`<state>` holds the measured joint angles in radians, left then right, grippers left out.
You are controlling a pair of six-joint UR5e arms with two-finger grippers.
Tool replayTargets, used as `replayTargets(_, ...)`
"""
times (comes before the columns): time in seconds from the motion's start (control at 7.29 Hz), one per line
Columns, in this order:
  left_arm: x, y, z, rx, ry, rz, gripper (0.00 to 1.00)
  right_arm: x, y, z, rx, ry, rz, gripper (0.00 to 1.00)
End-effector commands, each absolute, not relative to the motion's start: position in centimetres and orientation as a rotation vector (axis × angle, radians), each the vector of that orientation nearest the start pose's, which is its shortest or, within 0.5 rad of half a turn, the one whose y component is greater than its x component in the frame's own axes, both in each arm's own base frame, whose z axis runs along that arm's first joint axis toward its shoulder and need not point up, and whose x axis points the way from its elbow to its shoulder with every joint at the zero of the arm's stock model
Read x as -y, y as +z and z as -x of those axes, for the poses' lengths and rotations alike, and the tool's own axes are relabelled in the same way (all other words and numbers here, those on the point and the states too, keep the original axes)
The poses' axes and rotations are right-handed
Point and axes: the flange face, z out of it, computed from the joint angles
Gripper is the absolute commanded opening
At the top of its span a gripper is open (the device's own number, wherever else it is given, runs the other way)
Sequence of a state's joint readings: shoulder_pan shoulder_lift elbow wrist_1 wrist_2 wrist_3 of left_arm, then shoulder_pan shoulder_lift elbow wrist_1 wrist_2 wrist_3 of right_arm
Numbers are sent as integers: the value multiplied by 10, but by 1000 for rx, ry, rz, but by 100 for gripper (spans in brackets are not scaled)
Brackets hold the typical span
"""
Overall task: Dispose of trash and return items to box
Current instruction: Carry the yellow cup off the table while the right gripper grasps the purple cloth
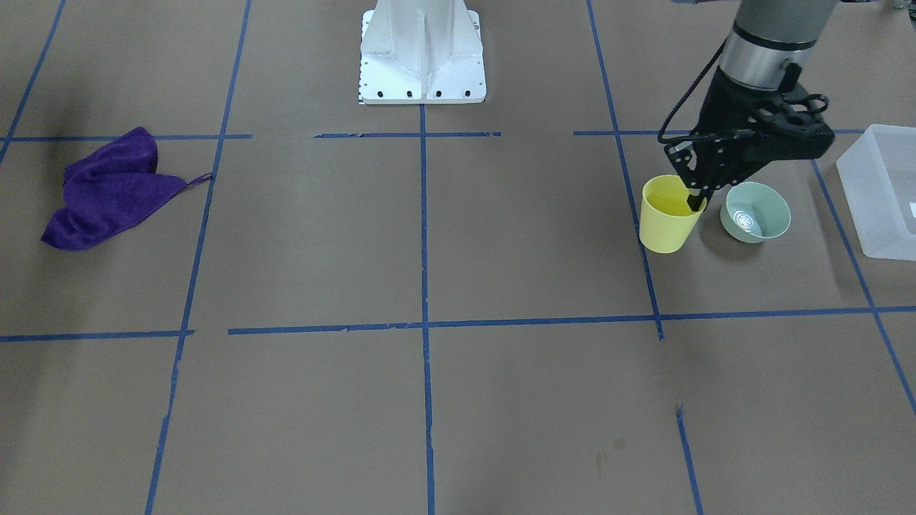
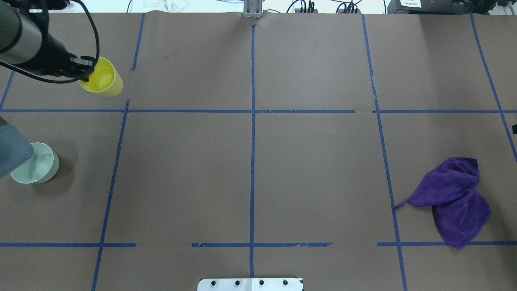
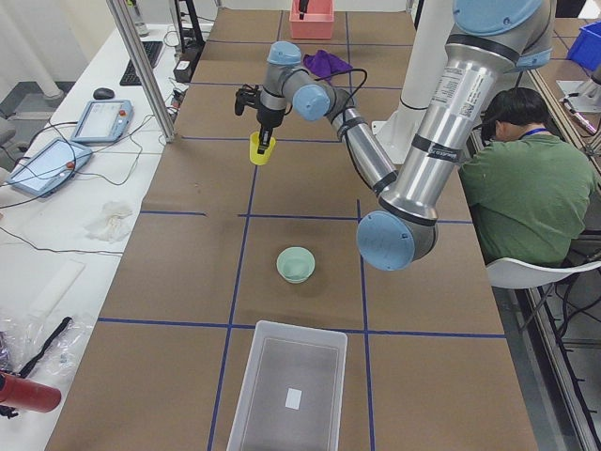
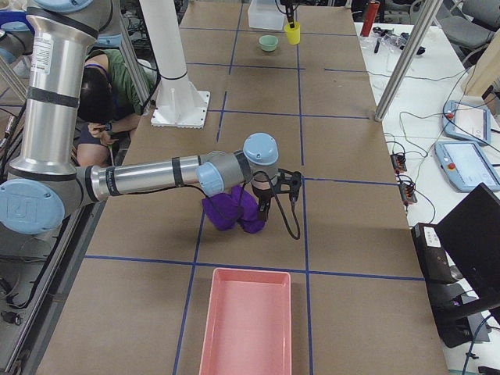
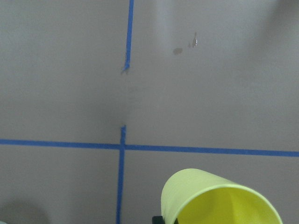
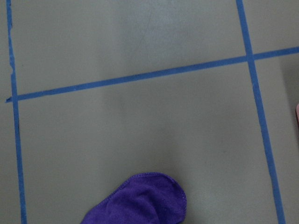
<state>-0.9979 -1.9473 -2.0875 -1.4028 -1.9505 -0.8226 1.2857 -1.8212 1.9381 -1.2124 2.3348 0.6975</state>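
Observation:
The yellow cup (image 1: 668, 218) hangs tilted from my left gripper (image 1: 695, 199), which is shut on its rim with one finger inside, well above the table. It also shows in the overhead view (image 2: 103, 81), the exterior left view (image 3: 259, 148) and the left wrist view (image 5: 219, 198). The frosted-white box (image 1: 884, 189) stands beyond the bowl, near the table's end (image 3: 286, 395). My right gripper (image 4: 271, 201) shows only in the exterior right view, low over the purple cloth (image 4: 230, 211); it is open.
A pale green bowl (image 1: 755, 211) sits between the cup and the box. The purple cloth (image 2: 456, 200) lies crumpled on the other side of the table. A pink tray (image 4: 246, 324) stands at that end. Blue tape lines cross the brown table. A person sits beside the robot.

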Motion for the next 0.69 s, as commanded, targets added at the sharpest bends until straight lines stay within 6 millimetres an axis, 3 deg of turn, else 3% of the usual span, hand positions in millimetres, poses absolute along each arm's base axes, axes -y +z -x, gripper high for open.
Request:
replayTargets(0.0,529,269,-141,-652,0,-382,0,366,563,102,843,233,-52,100)
replayTargets(0.27,547,293,-79,-557,105,-436,0,347,570,142,807,198,-55,100)
replayTargets(0.55,565,319,-31,-484,180,-449,0,335,575,186,753,168,-54,100)
